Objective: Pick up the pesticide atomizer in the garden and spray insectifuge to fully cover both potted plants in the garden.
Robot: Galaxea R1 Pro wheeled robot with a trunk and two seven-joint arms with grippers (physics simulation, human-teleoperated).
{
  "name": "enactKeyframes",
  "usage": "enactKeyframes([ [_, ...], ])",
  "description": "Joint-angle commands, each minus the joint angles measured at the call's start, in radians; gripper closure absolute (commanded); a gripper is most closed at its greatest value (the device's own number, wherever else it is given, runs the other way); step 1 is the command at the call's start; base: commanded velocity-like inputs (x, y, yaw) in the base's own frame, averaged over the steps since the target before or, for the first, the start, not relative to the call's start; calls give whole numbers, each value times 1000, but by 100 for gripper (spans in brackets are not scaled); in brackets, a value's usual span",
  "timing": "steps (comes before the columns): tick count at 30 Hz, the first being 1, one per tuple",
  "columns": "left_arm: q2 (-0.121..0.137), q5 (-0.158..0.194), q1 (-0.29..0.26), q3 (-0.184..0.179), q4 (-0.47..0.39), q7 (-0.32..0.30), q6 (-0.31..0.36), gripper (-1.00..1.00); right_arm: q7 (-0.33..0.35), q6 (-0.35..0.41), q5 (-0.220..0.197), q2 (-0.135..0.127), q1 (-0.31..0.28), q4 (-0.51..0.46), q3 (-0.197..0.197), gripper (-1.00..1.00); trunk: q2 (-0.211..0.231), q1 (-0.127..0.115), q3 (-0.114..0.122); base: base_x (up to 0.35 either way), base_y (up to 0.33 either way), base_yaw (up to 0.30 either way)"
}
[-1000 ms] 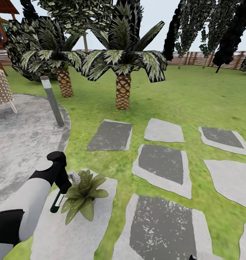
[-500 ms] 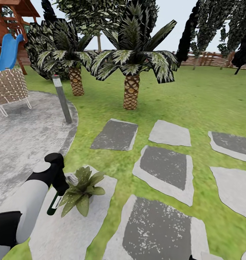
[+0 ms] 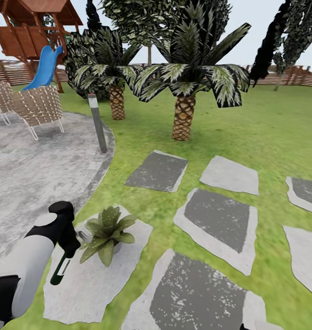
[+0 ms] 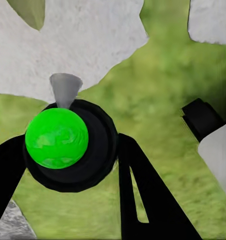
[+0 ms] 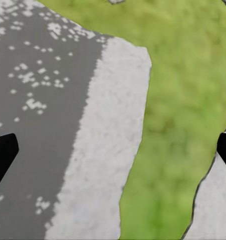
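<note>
My left gripper is shut on the pesticide atomizer, a slim dark bottle with a white label that hangs tilted below my hand. In the left wrist view the atomizer shows a bright green round end in a black ring, with a grey nozzle cone, and black fingers hug it from both sides. One potted plant, a low green rosette, stands on a pale stepping stone just right of the bottle. My right gripper is open over stone and grass.
A grey bollard lamp stands at the edge of the round stone patio. Two palm-like plants rise behind. Woven chairs and a wooden playset with a blue slide are at the far left. Stepping stones cross the lawn.
The camera has swung left, bringing the chairs and playset into view. My left hand with the atomizer sits slightly lower and a little farther from the potted plant.
</note>
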Motion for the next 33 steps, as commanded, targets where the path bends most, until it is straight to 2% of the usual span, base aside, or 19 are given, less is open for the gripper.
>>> enactKeyframes([
  [1,-3,-10,14,7,-2,-9,12,100,-2,-3,10,0,-1,2,-7,-100,0,0,-1,0,-116,277],
  [3,-7,0,35,10,-2,-9,14,100,-2,-3,10,0,-1,2,-7,-100,0,0,-1,0,-56,277],
  [4,-10,40,49,23,0,-9,16,100,-2,-3,10,1,-1,2,-7,-100,0,0,-1,0,-16,277],
  [6,-11,142,69,50,3,70,17,100,-2,-3,10,1,-1,2,-7,-100,0,0,-1,0,-6,271],
  [9,-14,222,116,60,6,206,16,100,-2,-4,10,0,-1,2,-7,-100,0,0,-1,0,-1,119],
  [11,-17,250,146,62,6,238,16,100,-2,-4,10,-3,-1,2,-7,-100,0,0,-1,0,0,20],
  [15,-15,375,205,62,6,266,10,100,-1,-4,10,-4,-1,2,-7,-100,0,0,-1,0,0,2],
  [18,-19,410,250,60,8,356,8,100,0,-5,9,-2,-1,1,-7,-100,0,0,-1,0,0,0],
  [19,-31,427,260,61,18,401,8,100,0,-5,9,1,-1,0,-7,-100,0,0,-1,0,0,71],
  [23,-54,495,271,61,27,495,8,100,-2,-5,9,6,-1,0,-7,-100,0,0,-1,0,0,213],
  [25,-63,515,271,61,27,516,7,100,-2,-5,9,6,-1,0,-7,-100,0,0,-1,0,0,268],
  [28,-81,519,272,61,18,528,7,100,-2,-5,9,6,-1,0,-7,-100,0,0,-1,0,0,274],
  [33,-86,537,272,67,11,595,11,100,-2,-5,10,6,-1,1,-7,-100,0,0,-1,0,0,276],
])
